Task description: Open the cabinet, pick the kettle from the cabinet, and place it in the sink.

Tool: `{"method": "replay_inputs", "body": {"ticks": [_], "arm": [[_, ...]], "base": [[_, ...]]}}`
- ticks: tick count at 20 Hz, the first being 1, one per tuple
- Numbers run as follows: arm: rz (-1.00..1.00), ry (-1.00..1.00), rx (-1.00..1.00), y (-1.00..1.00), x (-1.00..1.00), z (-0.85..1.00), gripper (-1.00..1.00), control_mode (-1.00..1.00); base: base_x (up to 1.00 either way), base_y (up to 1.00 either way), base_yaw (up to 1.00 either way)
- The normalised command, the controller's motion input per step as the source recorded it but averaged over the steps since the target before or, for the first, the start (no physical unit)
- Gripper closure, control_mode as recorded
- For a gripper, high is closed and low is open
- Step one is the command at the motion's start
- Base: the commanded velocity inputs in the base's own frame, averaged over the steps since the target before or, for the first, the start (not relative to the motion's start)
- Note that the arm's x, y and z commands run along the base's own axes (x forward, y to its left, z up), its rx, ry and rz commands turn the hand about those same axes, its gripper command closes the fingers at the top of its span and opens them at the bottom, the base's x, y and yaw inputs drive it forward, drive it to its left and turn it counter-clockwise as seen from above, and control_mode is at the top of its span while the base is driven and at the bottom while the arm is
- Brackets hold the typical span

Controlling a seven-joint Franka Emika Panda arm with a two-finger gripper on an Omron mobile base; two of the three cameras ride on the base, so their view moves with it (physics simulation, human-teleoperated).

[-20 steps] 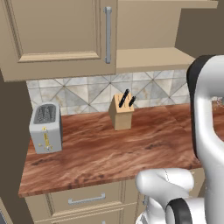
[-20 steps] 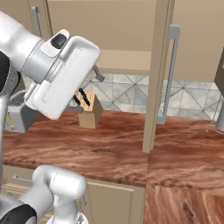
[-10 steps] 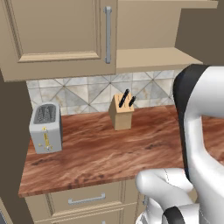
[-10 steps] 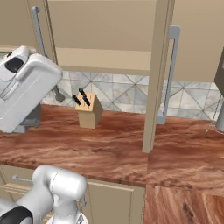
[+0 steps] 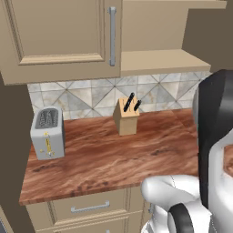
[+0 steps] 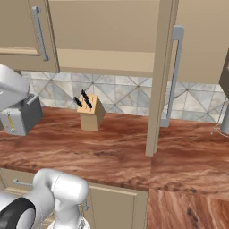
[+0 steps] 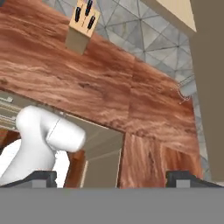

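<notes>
With the cabinet (image 6: 156, 76) door already swung out edge-on ahead of my gripper (image 7: 111, 177), whose jaws are spread wide and empty, I cannot spot the kettle on its shelf, so grasping it and the sink drop remain.

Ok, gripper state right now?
Gripper: open, fingertips wide apart, holding nothing, hanging above the wood-grain counter.

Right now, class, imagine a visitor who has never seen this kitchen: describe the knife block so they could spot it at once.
Find the reddish wood-grain counter under the beige wall cabinet. Against the tiled backsplash stands the knife block, a small tan wooden block. Dark knife handles stick out of its top, unlike the boxy grey toaster farther along.
</notes>
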Motion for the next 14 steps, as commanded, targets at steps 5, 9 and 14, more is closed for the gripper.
{"method": "replay_inputs", "body": {"ticks": [5, 9, 14], "arm": [[-0.01, -0.45, 0.24, 0.33, -0.02, -0.19, -1.0, -1.0], [-0.1, -0.32, 0.24, 0.38, 0.37, -0.02, -1.0, -1.0], [-0.03, -0.22, 0.06, 0.43, 0.34, 0.0, -1.0, -1.0]], "base": [[0.0, 0.0, 0.0], [0.0, 0.0, 0.0], [0.0, 0.0, 0.0]]}}
